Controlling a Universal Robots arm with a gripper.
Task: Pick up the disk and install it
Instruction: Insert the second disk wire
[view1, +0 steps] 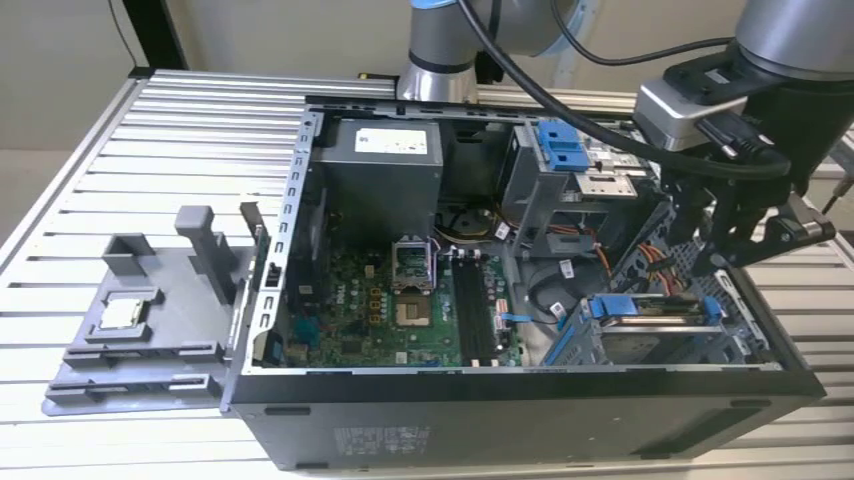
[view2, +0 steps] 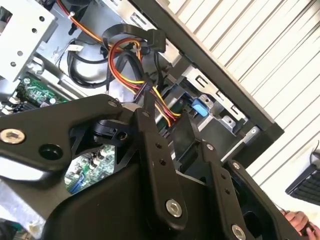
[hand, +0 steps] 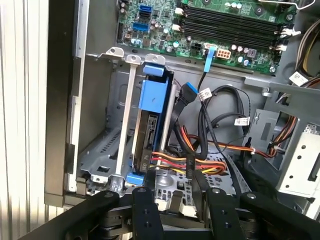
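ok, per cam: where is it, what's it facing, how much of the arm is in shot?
Exterior view: off the arm, above the open computer case; arm over the case's right side.
First wrist view: on the arm, facing the drive bay, where the disk sits in its blue bracket; black gripper links show.
Second wrist view: on the arm, facing the case wall past gripper linkage.
Both wrist views share the red-yellow cables.

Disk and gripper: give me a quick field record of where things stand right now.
disk: blue-bracketed drive sitting in the drive cage at the computer case's lower corner, on the exterior view's right
gripper: above the cage, holding nothing visible
cables: red, yellow and orange wires run beside the drive
motherboard: exposed, green
side fixture: grey tray on the exterior view's left, small square chip on it
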